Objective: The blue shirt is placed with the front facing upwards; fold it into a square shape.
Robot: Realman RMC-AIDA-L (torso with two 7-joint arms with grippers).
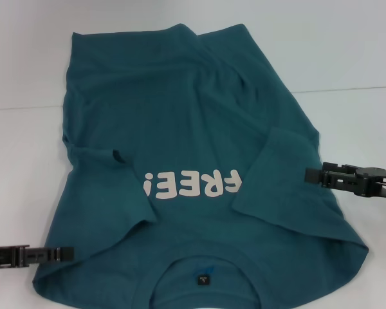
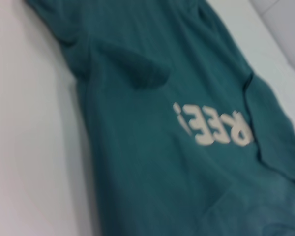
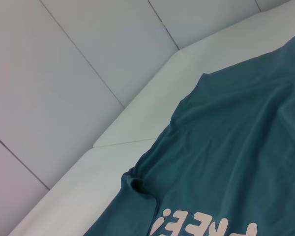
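Head view: large dark teal-blue cotton T-shirt lies spread on the white table, front up, collar nearest the robot, hem at the far side. Pale cream "FREE!" lettering reads upside down. Small dark neck label sits inside the collar at the near edge. Both short sleeves are folded in over the body, one on each side of the lettering. Left tool, black, comes in low from the left edge, tip just beside the near left shoulder corner of the shirt; contact cannot be told, and its opening cannot be told. Right tool, black, comes in from the right edge, tip at the edge of the folded right sleeve; its opening cannot be told either.

Left wrist view: same shirt fills most of the view, running diagonally over the white table. Lettering shows partly, with a raised sleeve fold near it. No tool visible.

Right wrist view: shirt lies on the table, its edge near the table's corner, lettering cut off by the frame. Pale panelled wall behind. No tool visible.
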